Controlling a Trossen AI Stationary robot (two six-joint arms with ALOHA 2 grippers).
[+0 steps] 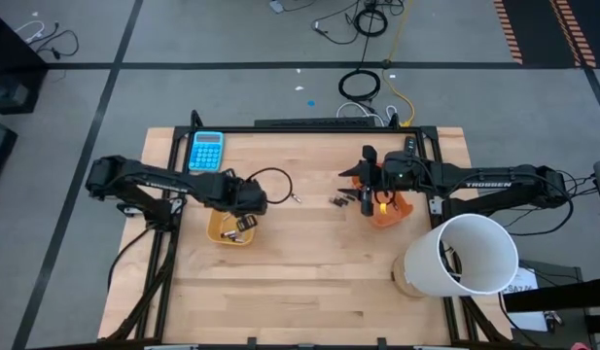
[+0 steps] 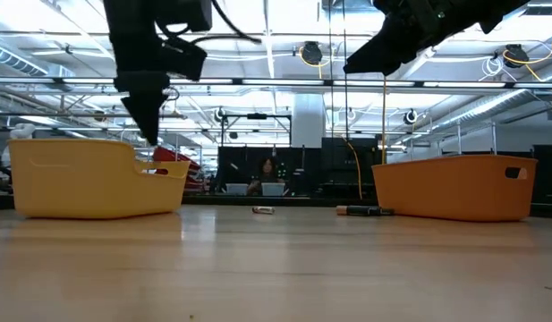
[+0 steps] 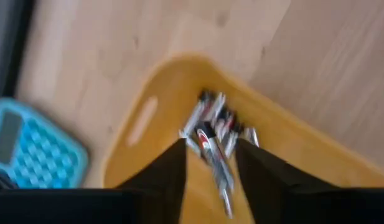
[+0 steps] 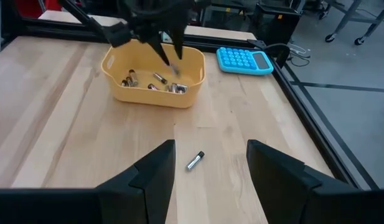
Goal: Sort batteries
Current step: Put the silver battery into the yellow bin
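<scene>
The left gripper [image 3: 209,163] hangs over the yellow tray [image 4: 153,92], fingers apart, with a blurry battery [image 3: 215,158] between them; I cannot tell if it is held. More batteries [image 4: 153,82] lie in that tray. The right gripper [image 4: 210,163] is open above the orange tray [image 1: 389,210], whose inside is hidden. A few batteries lie on the table [image 4: 67,143].

Batteries [image 4: 155,82] heaped in yellow tray [image 4: 117,87]
</scene>
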